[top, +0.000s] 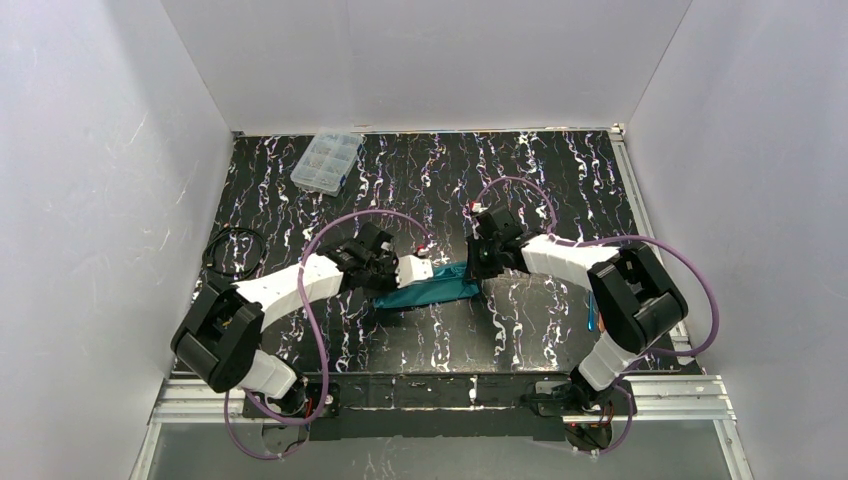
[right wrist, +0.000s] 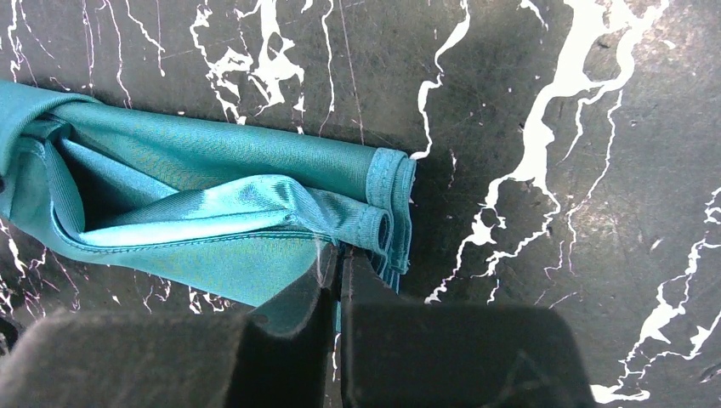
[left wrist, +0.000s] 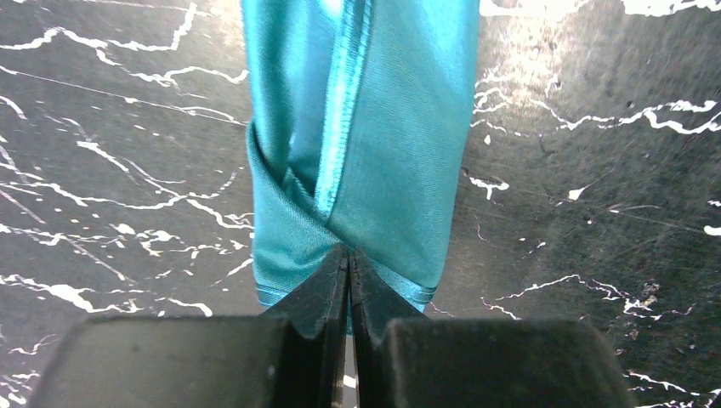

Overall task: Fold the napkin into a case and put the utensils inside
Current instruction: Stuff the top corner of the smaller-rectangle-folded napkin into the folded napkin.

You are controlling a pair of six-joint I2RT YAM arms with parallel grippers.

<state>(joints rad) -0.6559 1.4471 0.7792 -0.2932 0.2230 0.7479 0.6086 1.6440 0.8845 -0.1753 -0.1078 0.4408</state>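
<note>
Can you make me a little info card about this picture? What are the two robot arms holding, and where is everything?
napkin: teal, gathered into a long narrow strip between the two arms
left pincer: shut on one end of the napkin
right pincer: shut on the other end, by the hemmed edge
clear box: far left of the table, away from both arms
table: black with white marbling
folding: not finished, no pouch shape yet

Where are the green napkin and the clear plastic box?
napkin (top: 435, 290): top view, middle of the cloth.
clear plastic box (top: 327, 160): top view, centre of its lid.
</note>
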